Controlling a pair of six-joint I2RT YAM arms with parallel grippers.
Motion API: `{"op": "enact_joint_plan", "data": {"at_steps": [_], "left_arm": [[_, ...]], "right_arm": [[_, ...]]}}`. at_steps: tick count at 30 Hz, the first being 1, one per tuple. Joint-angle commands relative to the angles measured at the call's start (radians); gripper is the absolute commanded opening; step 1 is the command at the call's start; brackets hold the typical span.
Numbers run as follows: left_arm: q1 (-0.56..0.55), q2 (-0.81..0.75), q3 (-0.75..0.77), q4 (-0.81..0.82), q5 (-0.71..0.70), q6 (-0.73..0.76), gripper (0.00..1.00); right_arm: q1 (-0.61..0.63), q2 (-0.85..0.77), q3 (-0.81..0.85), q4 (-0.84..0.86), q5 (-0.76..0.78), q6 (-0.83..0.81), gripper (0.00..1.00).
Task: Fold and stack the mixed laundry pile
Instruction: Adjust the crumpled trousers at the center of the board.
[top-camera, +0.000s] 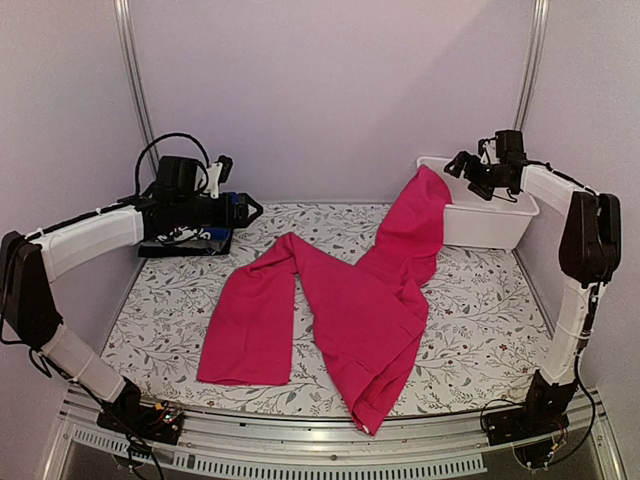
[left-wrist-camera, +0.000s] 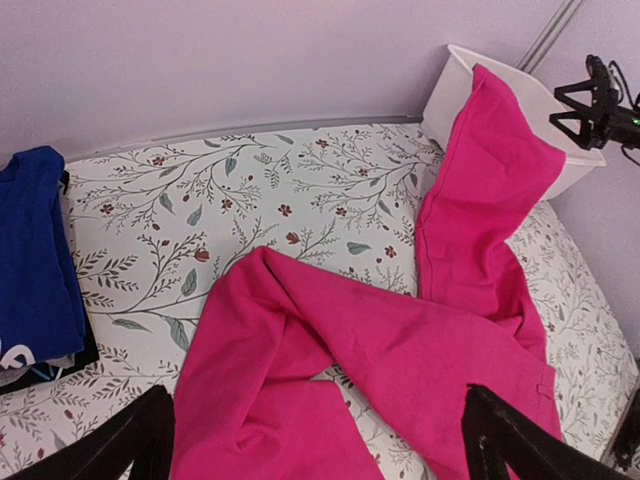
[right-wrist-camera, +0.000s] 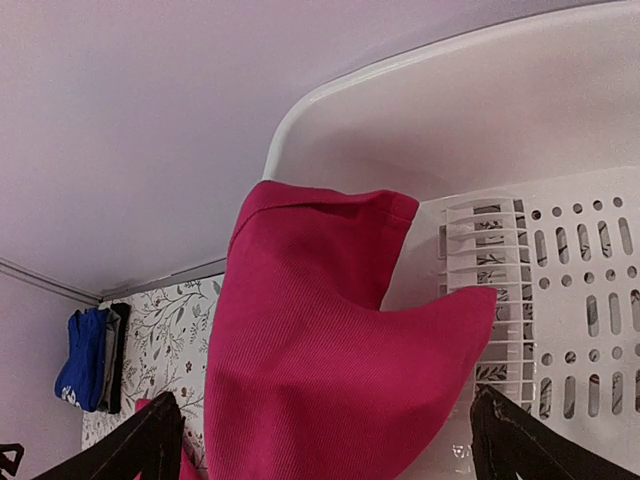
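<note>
The magenta-pink garment (top-camera: 350, 300) lies spread over the middle of the table. One end of it is draped over the rim of the white bin (top-camera: 500, 225). It also shows in the left wrist view (left-wrist-camera: 400, 340) and the right wrist view (right-wrist-camera: 320, 370). The royal-blue garment (left-wrist-camera: 35, 260) lies folded at the back left on top of a small stack with grey and dark layers under it (right-wrist-camera: 112, 350). My left gripper (top-camera: 250, 208) is open and empty, held above the table beside that stack. My right gripper (top-camera: 458, 165) is open and empty above the bin's left end, over the draped cloth.
The white perforated bin (right-wrist-camera: 580, 300) stands at the back right corner against the wall. The floral table covering (top-camera: 480, 320) shows around the pink garment. Walls close the back and both sides.
</note>
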Motion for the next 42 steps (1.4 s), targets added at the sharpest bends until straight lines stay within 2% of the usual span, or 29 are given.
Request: {"op": "enact_joint_plan", "data": {"at_steps": [1,6,10,16,18,22,25,36,42], "left_arm": [[-0.012,0.018,0.045,-0.018,-0.016,0.026,1.00],[-0.011,0.026,0.049,-0.026,-0.032,0.024,1.00],[-0.010,0.031,0.043,-0.028,-0.042,0.019,1.00],[-0.010,0.043,0.037,-0.021,-0.051,0.013,1.00],[-0.009,0.048,0.040,-0.017,-0.051,0.013,1.00],[-0.010,0.051,0.041,-0.016,-0.055,0.014,1.00],[-0.010,0.051,0.040,-0.016,-0.056,0.015,1.00],[-0.008,0.041,0.028,-0.011,-0.054,0.018,1.00],[-0.010,0.022,-0.016,-0.017,-0.030,0.027,1.00]], "right_arm": [[-0.057,0.124,0.072,0.121,-0.216,-0.005,0.99],[-0.069,0.265,0.181,0.162,-0.350,0.009,0.99],[-0.069,0.351,0.206,0.269,-0.493,0.130,0.98],[-0.061,0.437,0.230,0.387,-0.589,0.276,0.87],[-0.057,0.454,0.251,0.385,-0.594,0.278,0.71],[-0.057,0.460,0.271,0.387,-0.591,0.273,0.23],[-0.061,0.434,0.276,0.386,-0.574,0.254,0.00],[-0.043,0.228,0.343,0.393,-0.550,0.187,0.00],[0.087,0.065,0.289,0.323,-0.554,0.113,0.00]]}}
